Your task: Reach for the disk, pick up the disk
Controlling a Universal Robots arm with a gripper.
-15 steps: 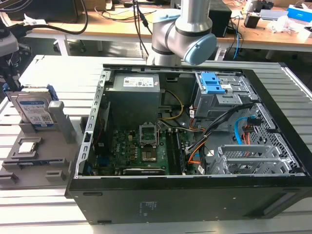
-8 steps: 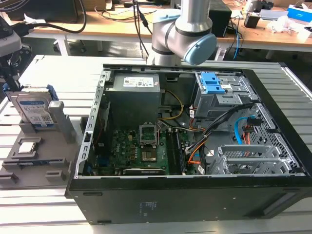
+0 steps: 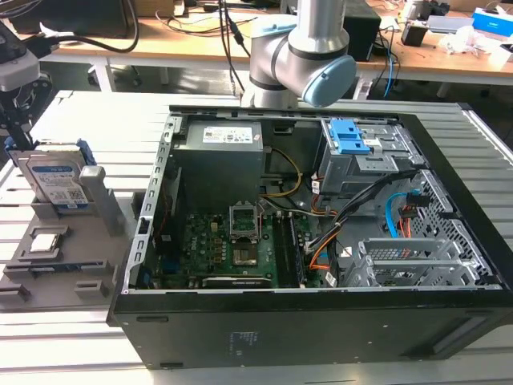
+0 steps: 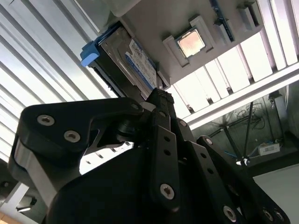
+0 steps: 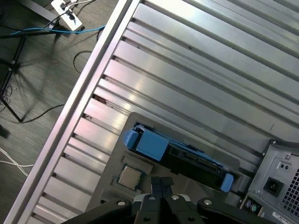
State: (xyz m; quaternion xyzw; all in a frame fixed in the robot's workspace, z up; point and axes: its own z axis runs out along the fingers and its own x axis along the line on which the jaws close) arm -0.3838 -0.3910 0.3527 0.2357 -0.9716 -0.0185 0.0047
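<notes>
disk (image 3: 54, 181) upright in grey holder (image 3: 88, 241) | lower edge hidden | gripper (image 5: 162, 185) near

Bright light, blown-out glare, soft shadows

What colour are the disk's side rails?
Blue, clearest on the disk in the first wrist view.

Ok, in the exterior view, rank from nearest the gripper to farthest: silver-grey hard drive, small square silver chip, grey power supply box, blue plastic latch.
1. Silver-grey hard drive, upright, right by the gripper.
2. Small square silver chip, flat on the grey holder.
3. Grey power supply box, inside the case.
4. Blue plastic latch, farther toward the exterior view's right.
</notes>
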